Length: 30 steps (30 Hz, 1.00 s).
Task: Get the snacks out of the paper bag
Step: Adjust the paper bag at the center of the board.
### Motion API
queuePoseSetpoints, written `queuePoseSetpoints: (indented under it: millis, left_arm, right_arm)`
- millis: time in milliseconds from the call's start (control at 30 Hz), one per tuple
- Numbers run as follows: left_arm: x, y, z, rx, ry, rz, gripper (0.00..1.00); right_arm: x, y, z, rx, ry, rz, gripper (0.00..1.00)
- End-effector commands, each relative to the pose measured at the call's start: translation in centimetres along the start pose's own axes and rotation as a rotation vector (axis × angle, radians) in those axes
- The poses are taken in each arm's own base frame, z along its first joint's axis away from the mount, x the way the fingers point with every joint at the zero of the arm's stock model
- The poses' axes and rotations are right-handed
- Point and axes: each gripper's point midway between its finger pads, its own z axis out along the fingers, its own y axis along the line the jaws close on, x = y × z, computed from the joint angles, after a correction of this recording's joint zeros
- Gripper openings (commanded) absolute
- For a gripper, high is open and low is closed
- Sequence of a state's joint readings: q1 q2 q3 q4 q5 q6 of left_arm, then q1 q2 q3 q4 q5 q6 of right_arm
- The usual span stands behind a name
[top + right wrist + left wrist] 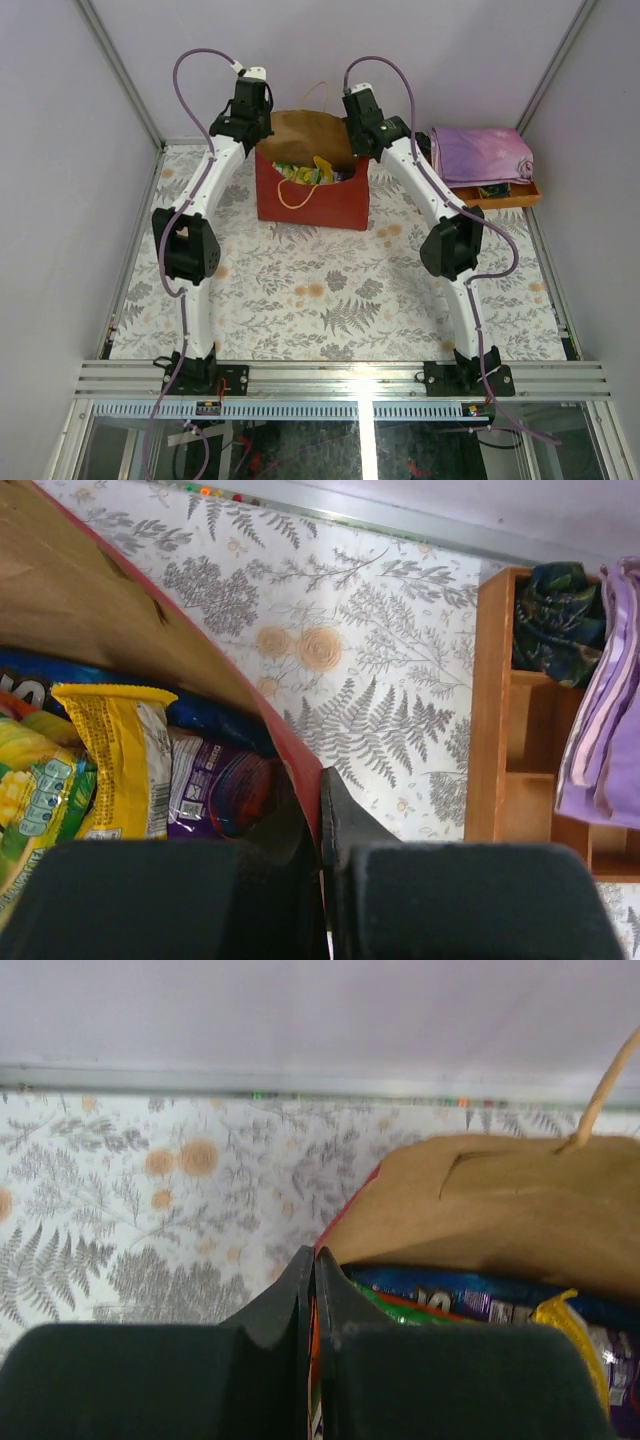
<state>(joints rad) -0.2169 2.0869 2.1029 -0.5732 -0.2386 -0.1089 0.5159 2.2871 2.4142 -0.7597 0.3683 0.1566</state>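
- The fern-print table point(330, 300) carries it all, and at its far middle the red paper bag point(310, 205) stands upright with its mouth open and its brown inside showing.
- Both arms reach over to the bag's top, one at each side wall.
- The purple cloth point(480, 152) lies folded over the wooden tray point(505, 194) off to the right, apart from the bag.
- The left gripper point(313, 1258) has its jaws pressed together on the bag's left wall, with a thin strip of red edge running between the fingers.
- The right gripper point(322, 780) does the same on the right wall, the red rim clamped between closed fingers.
- The snacks point(110, 770) are all down in the bag, yellow, purple, blue and green packets heaped together, and none lies on the table.
- My read is that we're at the opening step, the mouth pinned wide and nothing out yet.
- Next, one gripper has to release the rim, spread its jaws, dip in and pinch a top packet while the other steadies the bag.
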Motion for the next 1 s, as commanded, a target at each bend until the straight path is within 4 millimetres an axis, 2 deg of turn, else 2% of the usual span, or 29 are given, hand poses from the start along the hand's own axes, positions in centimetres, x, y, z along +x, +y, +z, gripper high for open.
queuePoseSetpoints:
  millis: [0,167,267,367,400,433,467,533,633,700,833,967]
  left_arm:
    - [-8.4,-0.7,0.4,-0.016,-0.294,-0.110,0.00]
    - [-10.7,-1.4,-0.6,0.033,-0.413,-0.150,0.00]
    - [-11.1,-1.7,-1.3,0.044,-0.424,-0.131,0.00]
    - [-10.7,-2.2,-2.4,0.060,-0.435,-0.102,0.00]
    - [-9.1,-2.3,-2.3,0.062,-0.419,-0.088,0.00]
    - [-9.1,-2.3,-3.7,0.070,-0.452,-0.085,0.00]
    - [-8.3,-2.2,-4.6,0.073,-0.468,-0.083,0.00]
    - [-6.5,-1.8,-6.0,0.071,-0.491,-0.094,0.00]
    - [-3.4,-1.0,-8.3,0.065,-0.504,-0.134,0.00]
    - [-1.3,-0.6,-9.9,0.059,-0.506,-0.156,0.00]
    - [1.8,0.0,-12.8,0.052,-0.506,-0.182,0.00]
    - [5.7,0.3,-14.2,0.054,-0.461,-0.216,0.00]
  right_arm:
    - [-10.8,-2.8,-3.1,-0.025,-0.352,0.056,0.00]
    - [-13.6,-1.9,-3.8,-0.106,-0.465,0.022,0.00]
    - [-15.0,-2.1,-4.2,-0.102,-0.510,0.005,0.00]
    - [-15.4,-2.2,-4.6,-0.107,-0.541,-0.006,0.00]
    - [-15.1,-2.2,-4.6,-0.110,-0.540,-0.005,0.00]
    - [-14.8,-2.1,-4.7,-0.118,-0.536,-0.001,0.00]
    - [-13.5,-1.7,-4.1,-0.132,-0.508,-0.004,0.00]
    - [-11.8,-1.2,-4.1,-0.160,-0.484,0.004,0.00]
    - [-9.2,-0.8,-5.1,-0.183,-0.476,0.016,0.00]
    - [-7.6,-0.9,-6.9,-0.200,-0.488,0.039,0.00]
    - [-3.6,-0.5,-9.2,-0.250,-0.491,0.121,0.00]
    - [0.8,0.0,-10.9,-0.327,-0.467,0.245,0.05]
